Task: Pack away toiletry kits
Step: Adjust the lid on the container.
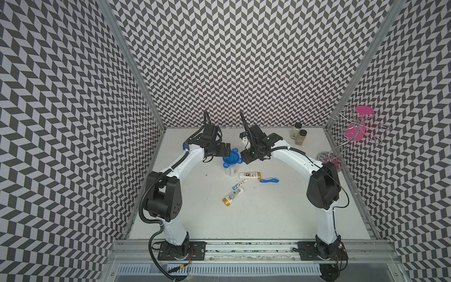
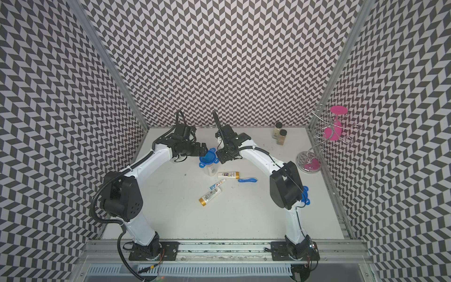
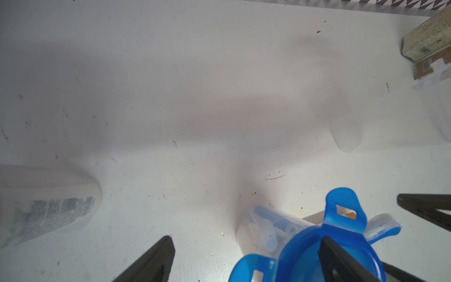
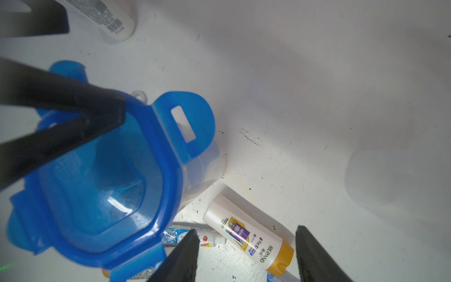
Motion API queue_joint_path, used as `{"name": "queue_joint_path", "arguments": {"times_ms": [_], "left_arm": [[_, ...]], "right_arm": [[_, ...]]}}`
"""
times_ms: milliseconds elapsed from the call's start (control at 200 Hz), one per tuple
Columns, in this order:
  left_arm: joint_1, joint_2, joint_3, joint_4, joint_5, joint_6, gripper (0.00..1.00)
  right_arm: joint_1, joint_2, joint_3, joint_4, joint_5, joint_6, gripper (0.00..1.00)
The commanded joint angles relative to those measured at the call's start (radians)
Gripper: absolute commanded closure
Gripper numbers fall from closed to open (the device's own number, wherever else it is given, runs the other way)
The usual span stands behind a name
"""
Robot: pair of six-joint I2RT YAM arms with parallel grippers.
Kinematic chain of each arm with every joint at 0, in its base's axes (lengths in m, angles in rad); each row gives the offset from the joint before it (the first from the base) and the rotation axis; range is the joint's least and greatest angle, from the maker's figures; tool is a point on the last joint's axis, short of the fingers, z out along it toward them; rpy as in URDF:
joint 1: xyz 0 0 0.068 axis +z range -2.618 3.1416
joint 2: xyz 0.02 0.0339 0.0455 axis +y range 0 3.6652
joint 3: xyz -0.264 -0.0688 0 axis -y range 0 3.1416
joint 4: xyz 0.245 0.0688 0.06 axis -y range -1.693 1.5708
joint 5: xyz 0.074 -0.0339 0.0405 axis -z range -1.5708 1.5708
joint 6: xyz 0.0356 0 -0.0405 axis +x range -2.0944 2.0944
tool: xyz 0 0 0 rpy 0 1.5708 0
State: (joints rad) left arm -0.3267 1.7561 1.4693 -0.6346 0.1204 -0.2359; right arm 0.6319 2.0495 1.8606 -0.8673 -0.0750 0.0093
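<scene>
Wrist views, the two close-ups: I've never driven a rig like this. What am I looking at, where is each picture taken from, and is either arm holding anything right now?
A left arm and a right arm, both white, stand at the near edge of the table, each ending in two black fingers. The two wide pictures come from two cameras overhead; each close-up comes from a camera on an arm's wrist. Mid-table stands a clear cup with a blue lid. The left fingers are spread wide, one over the lid; the right fingers are open beside it. Neither holds anything. Loose nearby: two gold-capped white tubes, a toothpaste tube, a blue toothbrush. Two spice jars and a wire stand sit far right.
</scene>
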Motion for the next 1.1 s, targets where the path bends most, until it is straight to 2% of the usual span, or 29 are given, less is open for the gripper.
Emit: {"name": "queue_joint_path", "arguments": {"times_ms": [0,145,215,356,536,636,891,1092], "left_arm": [[0.0,-0.01,0.065,-0.047,-0.009,0.015,0.05],[0.002,-0.058,0.082,-0.086,-0.029,0.059,0.06],[0.0,-0.074,0.067,-0.076,-0.006,0.091,0.08],[-0.003,-0.073,0.051,-0.053,0.037,0.125,0.16],[-0.004,-0.062,0.053,-0.02,0.097,0.11,0.29],[-0.003,-0.056,0.044,-0.015,0.125,0.1,0.32],[-0.002,-0.06,-0.001,0.0,0.149,0.093,0.43],[-0.002,-0.039,-0.017,-0.019,0.108,0.083,0.41]], "right_arm": [[-0.025,-0.065,0.001,0.011,0.017,0.006,0.38],[-0.062,-0.089,0.066,-0.026,0.022,0.006,0.38],[-0.059,-0.091,0.093,-0.033,-0.036,0.009,0.37],[-0.011,-0.079,0.114,-0.027,-0.092,0.02,0.37],[0.011,-0.048,0.114,0.023,-0.184,0.036,0.38],[0.011,-0.025,0.117,0.039,-0.211,0.038,0.38],[0.015,0.019,0.118,0.06,-0.199,0.027,0.38],[0.028,0.06,0.118,0.038,-0.123,0.003,0.38]]}}
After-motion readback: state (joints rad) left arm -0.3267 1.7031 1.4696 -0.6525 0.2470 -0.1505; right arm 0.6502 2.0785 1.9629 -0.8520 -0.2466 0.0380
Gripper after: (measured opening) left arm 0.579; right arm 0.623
